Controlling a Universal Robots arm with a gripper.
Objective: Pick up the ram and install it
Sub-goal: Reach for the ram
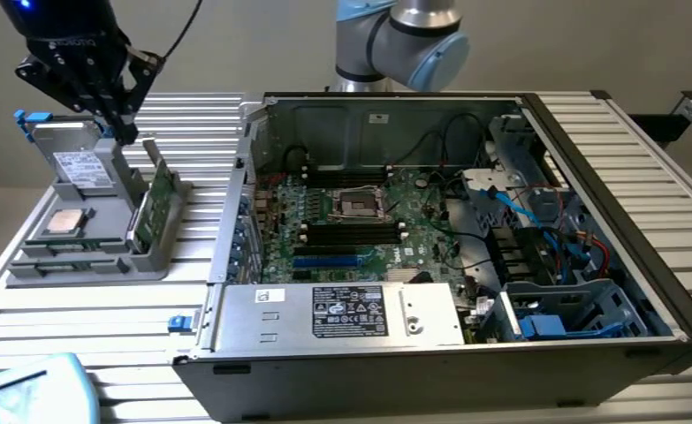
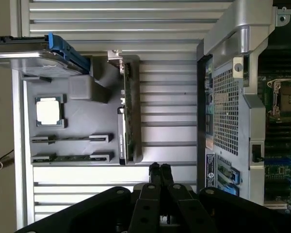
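Note:
My gripper (image 1: 123,132) hangs above the grey parts tray (image 1: 39,274) at the exterior view's left. In the wrist view its fingers (image 2: 159,168) are pressed together with nothing between them. The ram (image 2: 70,158) is a thin greenish stick standing on edge between two clips in the tray; in the exterior view the ram (image 1: 60,263) lies near the tray's front end. A second clip row (image 2: 70,139) lies beside it. The gripper is apart from the ram and touches nothing.
The tray also holds a silver processor chip (image 1: 65,223), a blue-railed hard drive (image 1: 80,163) and an upright green card (image 1: 154,205). The open computer case (image 1: 628,177) with its motherboard (image 1: 422,199) and black memory slots (image 1: 352,234) stands at the exterior view's right.

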